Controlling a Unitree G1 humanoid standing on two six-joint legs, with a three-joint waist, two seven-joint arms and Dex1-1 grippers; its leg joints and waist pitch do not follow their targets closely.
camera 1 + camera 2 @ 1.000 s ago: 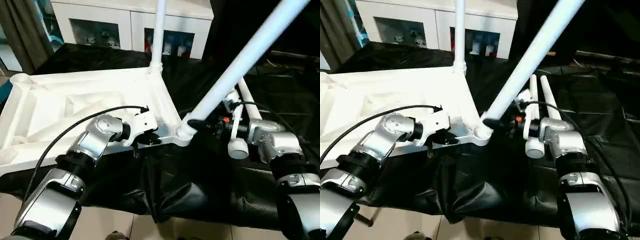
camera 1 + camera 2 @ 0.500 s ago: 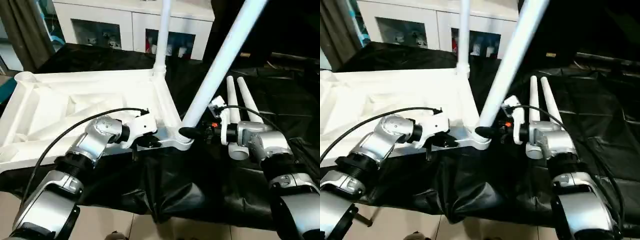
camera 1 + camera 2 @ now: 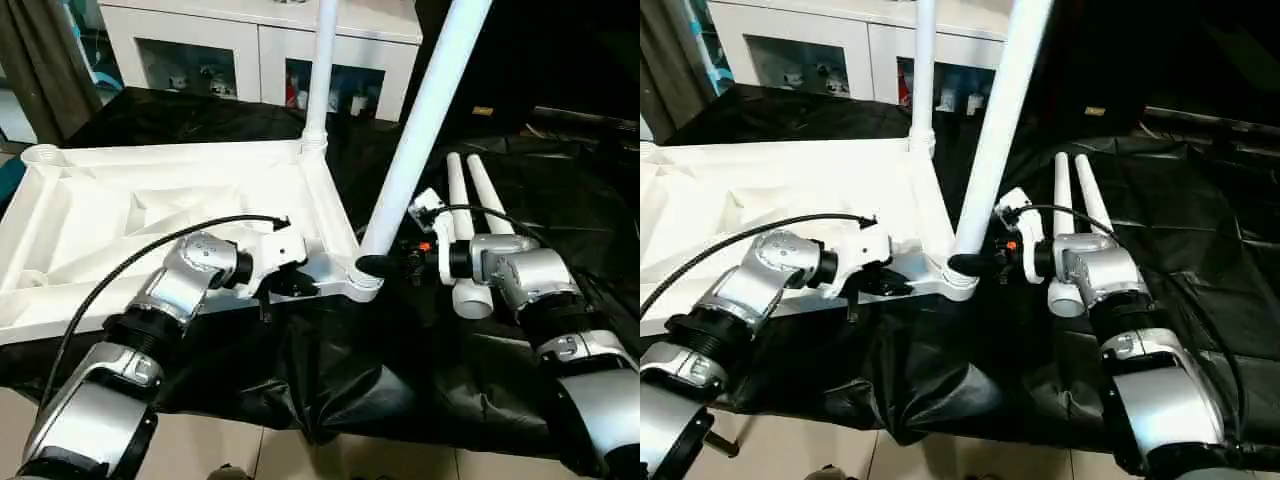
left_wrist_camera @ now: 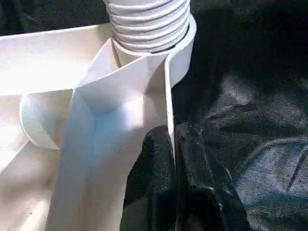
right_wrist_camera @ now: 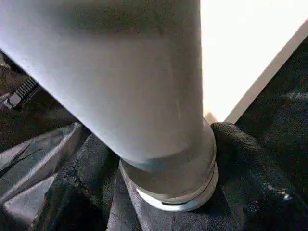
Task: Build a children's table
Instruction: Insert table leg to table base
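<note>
The white tabletop (image 3: 150, 205) lies upside down with its ribbed underside up. One white leg (image 3: 320, 70) stands upright in its far right corner socket. A second leg (image 3: 425, 105) rises steeply from the near right corner socket (image 3: 362, 285), tilted slightly to the right. My right gripper (image 3: 383, 265) is shut on the base of this leg, its fingers (image 5: 240, 159) on both sides of the tube (image 5: 120, 72). My left gripper (image 3: 287, 287) is shut on the tabletop's near rim (image 4: 166, 96), just left of that socket, where a threaded leg end (image 4: 149, 19) sits.
Two loose white legs (image 3: 457, 200) (image 3: 492, 200) lie side by side on the black cloth (image 3: 400, 370) right of the tabletop, behind my right forearm. A white glass-door cabinet (image 3: 250, 45) stands at the back. Beige floor shows below the cloth's front edge.
The leg in my right gripper has swung from a strong rightward lean to nearly upright, its base staying at the near right socket. My left gripper kept its hold on the rim.
</note>
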